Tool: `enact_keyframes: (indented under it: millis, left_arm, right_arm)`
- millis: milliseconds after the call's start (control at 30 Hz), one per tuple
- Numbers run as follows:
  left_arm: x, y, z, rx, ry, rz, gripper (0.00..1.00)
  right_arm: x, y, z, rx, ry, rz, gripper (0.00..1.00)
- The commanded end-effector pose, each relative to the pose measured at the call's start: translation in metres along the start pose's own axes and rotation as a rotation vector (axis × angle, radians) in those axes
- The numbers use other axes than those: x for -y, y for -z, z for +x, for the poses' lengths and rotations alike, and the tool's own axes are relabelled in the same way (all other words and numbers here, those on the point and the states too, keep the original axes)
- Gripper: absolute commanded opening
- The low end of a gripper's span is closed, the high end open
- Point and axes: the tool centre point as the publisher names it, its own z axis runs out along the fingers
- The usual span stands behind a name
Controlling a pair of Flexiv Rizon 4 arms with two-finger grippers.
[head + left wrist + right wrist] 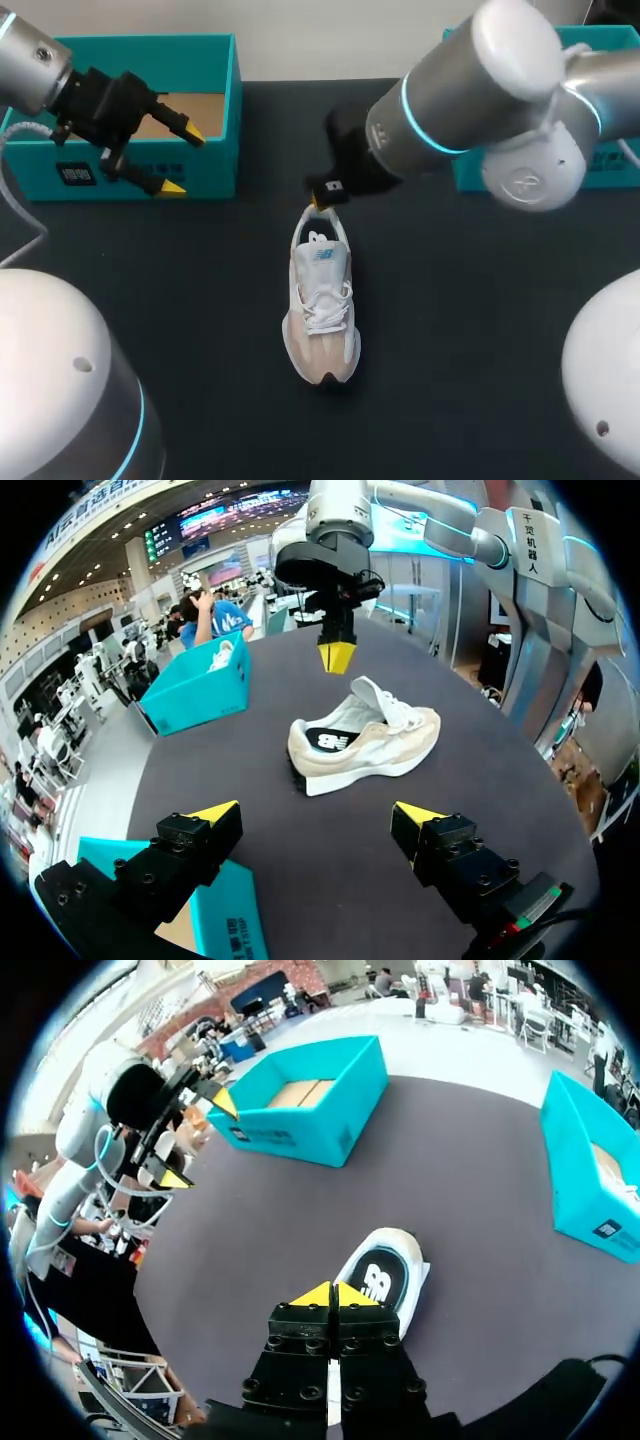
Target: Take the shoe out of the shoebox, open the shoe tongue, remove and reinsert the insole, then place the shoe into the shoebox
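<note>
A white and beige shoe (322,310) lies upright on the black table, toe toward the near edge; its dark insole (383,1278) shows in the opening. My right gripper (318,203) hangs just above the heel, fingers shut with nothing between them, and its joined yellow tips (333,1295) are right behind the shoe (400,1260). My left gripper (182,160) stands wide open and empty over the front wall of the left teal shoebox (215,165). In the left wrist view the shoe (365,738) lies well ahead of the left gripper (318,815), with the right gripper (336,657) beyond it.
A second teal box (520,175) stands at the back right, partly hidden by my right arm; something white lies in this box (195,690). The left shoebox (310,1110) shows a brown cardboard floor. Bare black table surrounds the shoe.
</note>
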Motion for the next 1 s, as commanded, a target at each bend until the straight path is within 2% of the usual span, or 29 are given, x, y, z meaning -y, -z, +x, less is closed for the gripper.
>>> enact_keyframes:
  millis: [33, 433, 500, 667, 800, 1000]
  left_arm:
    - [0.0, 0.001, 0.001, -0.001, 0.0, -0.002, 1.0]
    - [0.0, 0.001, 0.001, -0.001, 0.0, -0.002, 1.0]
    - [0.0, 0.001, 0.001, -0.001, 0.0, -0.002, 1.0]
    - [0.0, 0.001, 0.001, -0.001, 0.0, -0.002, 1.0]
    - [0.0, 0.001, 0.001, -0.001, 0.0, -0.002, 1.0]
    - [0.0, 0.001, 0.001, -0.001, 0.0, -0.002, 1.0]
  right_arm:
    - [-0.005, -0.004, 0.007, 0.334, 0.01, 0.023, 0.0]
    - [-0.005, -0.004, 0.007, 0.334, 0.01, 0.023, 0.0]
    - [-0.001, -0.014, 0.001, 0.375, -0.014, 0.076, 0.0]
    - [0.0, -0.028, -0.008, 0.464, -0.058, 0.106, 0.0]
    - [0.009, -0.044, -0.013, 0.451, -0.069, 0.162, 0.0]
    - [0.026, -0.068, -0.017, 0.426, -0.105, 0.188, 0.0]
